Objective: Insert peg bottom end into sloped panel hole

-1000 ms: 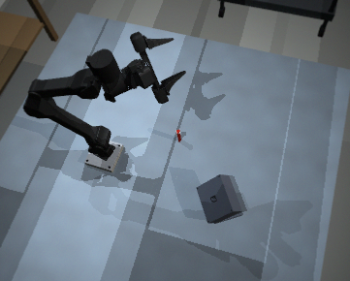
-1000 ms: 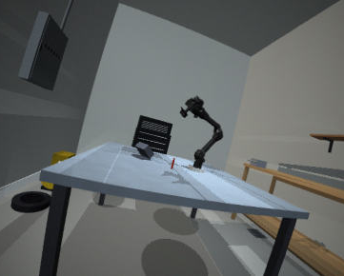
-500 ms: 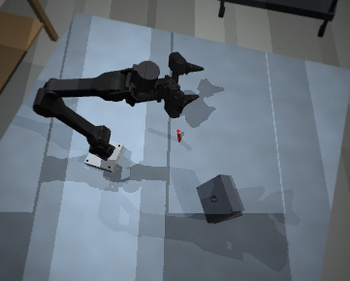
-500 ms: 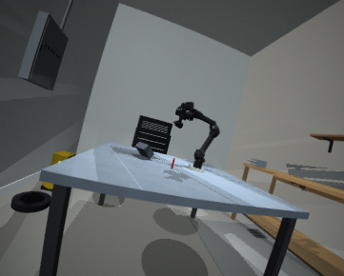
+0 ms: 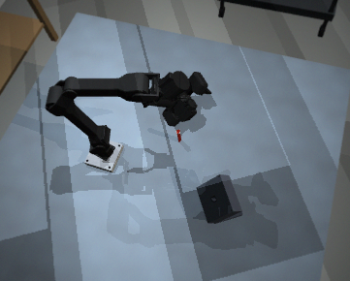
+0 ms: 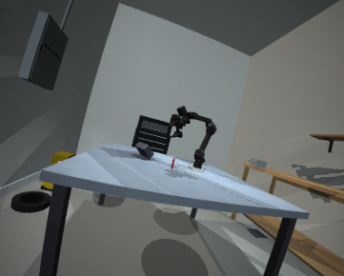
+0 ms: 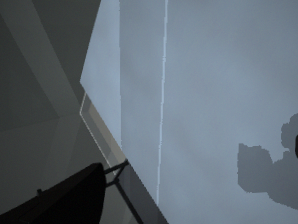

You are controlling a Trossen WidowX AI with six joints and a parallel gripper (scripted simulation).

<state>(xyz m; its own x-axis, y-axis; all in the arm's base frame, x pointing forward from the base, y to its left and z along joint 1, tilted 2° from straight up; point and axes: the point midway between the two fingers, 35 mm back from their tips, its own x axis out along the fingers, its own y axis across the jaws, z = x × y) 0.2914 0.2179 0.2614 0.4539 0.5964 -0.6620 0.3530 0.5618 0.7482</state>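
A small red peg [image 5: 179, 136] [image 6: 172, 163] stands upright on the grey table [image 5: 278, 121] [image 6: 131, 181] [image 7: 220, 63], near its middle. A dark sloped panel [image 5: 220, 199] [image 6: 144, 149] sits in front of it, with one small hole [image 5: 213, 199] in its face. My gripper [image 5: 191, 99] [image 6: 175, 128] is open and empty. It hangs well above the table, a little behind and above the peg. The wrist view shows only bare table, its edge and the arm's shadow; neither peg nor panel shows there.
The arm's base plate [image 5: 105, 158] is bolted to the table left of the peg. A wooden bench [image 5: 7, 44] stands off the table at the left and a black bench [image 5: 278, 7] at the back. A dark rack [image 6: 151, 133] stands behind the table.
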